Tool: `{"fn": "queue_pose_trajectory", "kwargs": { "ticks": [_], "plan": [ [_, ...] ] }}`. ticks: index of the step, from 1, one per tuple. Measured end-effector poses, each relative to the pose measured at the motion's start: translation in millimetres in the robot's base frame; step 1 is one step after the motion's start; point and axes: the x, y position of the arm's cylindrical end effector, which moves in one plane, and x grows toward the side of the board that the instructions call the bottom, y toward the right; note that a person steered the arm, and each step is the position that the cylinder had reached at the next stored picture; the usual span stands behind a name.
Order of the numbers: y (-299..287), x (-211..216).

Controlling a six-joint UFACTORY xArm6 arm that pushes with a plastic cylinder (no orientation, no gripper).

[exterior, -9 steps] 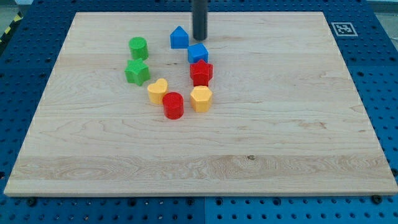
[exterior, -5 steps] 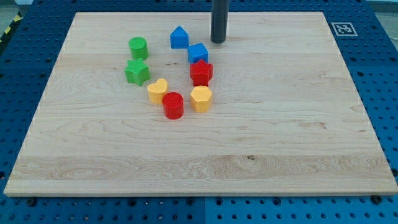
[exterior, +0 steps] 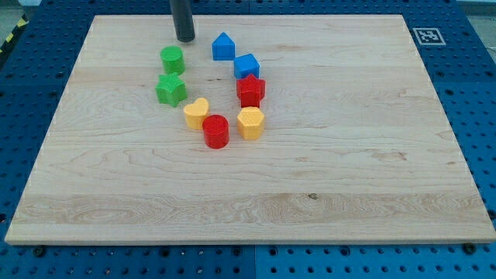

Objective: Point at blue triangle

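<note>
The blue triangle (exterior: 223, 46) sits near the view's top on the wooden board (exterior: 349, 155). My tip (exterior: 184, 39) is to its left, a short gap away, not touching it. The tip is also just above the green cylinder (exterior: 172, 60). A blue cube (exterior: 246, 66) lies just right and below the triangle.
Below are a green star (exterior: 170, 89), a red star-like block (exterior: 250, 91), a yellow heart (exterior: 197, 113), a red cylinder (exterior: 216, 131) and a yellow hexagon (exterior: 250, 122). A marker tag (exterior: 425, 36) is at the board's top right corner.
My tip was to the right of the blue triangle and moved further right, then swung across to its left side. No block has moved.
</note>
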Motion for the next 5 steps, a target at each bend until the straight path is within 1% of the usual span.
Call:
{"fn": "queue_pose_trajectory", "kwargs": {
  "ticks": [1,5],
  "plan": [
    [0.3,10.1],
    [25.7,10.1]
  ]
}}
